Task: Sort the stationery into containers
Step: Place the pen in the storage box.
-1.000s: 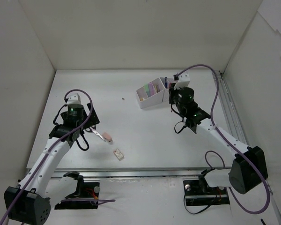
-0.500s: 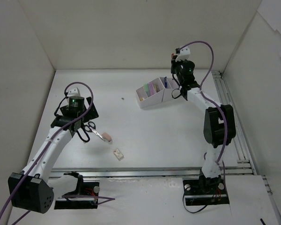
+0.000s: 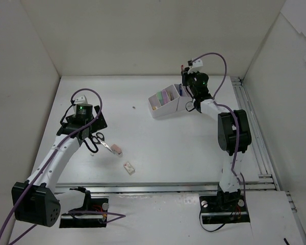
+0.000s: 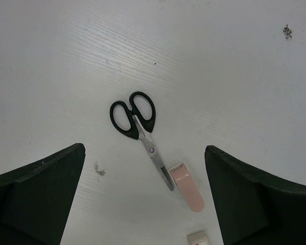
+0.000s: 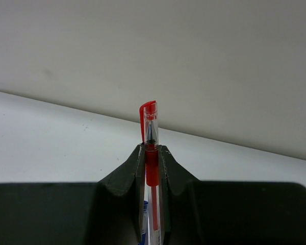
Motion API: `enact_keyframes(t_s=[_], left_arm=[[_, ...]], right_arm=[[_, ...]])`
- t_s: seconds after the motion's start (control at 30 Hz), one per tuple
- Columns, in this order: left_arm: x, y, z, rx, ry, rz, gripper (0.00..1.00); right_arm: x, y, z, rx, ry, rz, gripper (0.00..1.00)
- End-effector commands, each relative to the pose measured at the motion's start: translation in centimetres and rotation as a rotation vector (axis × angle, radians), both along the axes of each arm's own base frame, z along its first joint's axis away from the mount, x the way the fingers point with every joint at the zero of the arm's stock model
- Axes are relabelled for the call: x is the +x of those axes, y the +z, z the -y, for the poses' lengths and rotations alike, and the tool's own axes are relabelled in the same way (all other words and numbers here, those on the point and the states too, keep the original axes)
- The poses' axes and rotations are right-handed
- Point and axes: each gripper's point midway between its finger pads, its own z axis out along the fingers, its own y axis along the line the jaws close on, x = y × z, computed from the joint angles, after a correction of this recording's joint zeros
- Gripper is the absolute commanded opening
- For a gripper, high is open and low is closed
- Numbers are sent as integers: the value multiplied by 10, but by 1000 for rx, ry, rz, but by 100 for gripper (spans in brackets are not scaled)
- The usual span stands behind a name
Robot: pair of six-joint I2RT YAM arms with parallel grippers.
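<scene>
Two grippers are seen — the right gripper (image 5: 152, 151) is clamped on a red pen (image 5: 151, 122), the left gripper (image 4: 144, 148) is held wide apart over the scissors (image 4: 143, 133).

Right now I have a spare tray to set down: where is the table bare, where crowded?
Bare: the wide middle between the organizer and the scissors, and the far-left corner behind the left arm. Crowded: near-left, where scissors, pink stapler and pale eraser cluster, and at the organizer, where the right gripper holds a red pen.
</scene>
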Motion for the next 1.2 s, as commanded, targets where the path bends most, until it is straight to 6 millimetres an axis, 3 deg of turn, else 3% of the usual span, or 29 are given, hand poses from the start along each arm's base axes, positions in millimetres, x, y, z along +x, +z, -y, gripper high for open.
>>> enact_keyframes(t_s=[0.0,0.27,0.63,1.0,1.17], left_arm=[[11,26,-3,-6,16,74,100],[7,29,-4,-10,21,89,99],[7,29,-5,-11,31,86,100],[5,28,-6,-4,39,80,99],[4,29,-6,-10,37,83,100]], right_arm=[[-10,93,-10,85,47,229,0],[-16,128,-6,16,19,319,0],[-20,133,-18,7,55,332,0],[-31,82,-14,33,40,219,0],[-46,72,-12,60,45,190,11]])
